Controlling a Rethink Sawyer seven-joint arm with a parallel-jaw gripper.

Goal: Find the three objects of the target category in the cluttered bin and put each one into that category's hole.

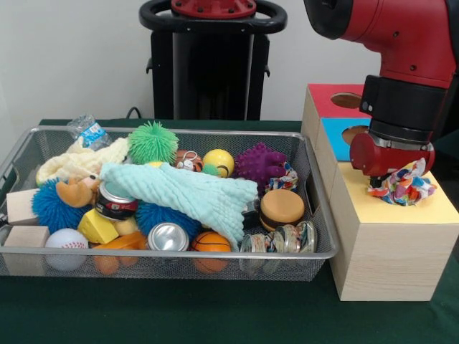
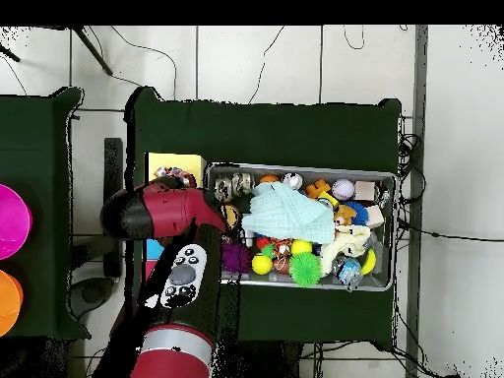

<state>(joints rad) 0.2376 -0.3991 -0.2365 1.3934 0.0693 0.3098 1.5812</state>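
- Gripper (image 1: 399, 180): right of the front view, below the red arm (image 1: 401, 36); jaws pinching a polka-dot cloth piece (image 1: 406, 183), bunched just above the yellow top.
- Yellow-topped box (image 1: 391, 247): lower right of the front view, pale wood; its hole hidden behind gripper and cloth.
- Blue-topped box (image 1: 337, 136) and red-topped box (image 1: 326, 100): behind it, holes partly visible.
- Wire mesh bin (image 1: 165, 252): centre left, on the green table (image 1: 215, 315).
- Second polka-dot cloth piece (image 1: 284, 179): in the bin, right end, beside the purple spiky ball (image 1: 259, 163).
- Mint-green cloth (image 1: 183, 195): draped over the bin's middle.
- Other contents: cream knitted cloth (image 1: 75, 161), green spiky ball (image 1: 152, 142), water bottle (image 1: 87, 130), baseball (image 1: 66, 244), basketball (image 1: 211, 244), burger toy (image 1: 282, 208), two cans (image 1: 166, 238).
- Writing: bottle label and can print too small to read.
- Overhead view: arm covering the boxes at left of the bin (image 2: 389, 177).
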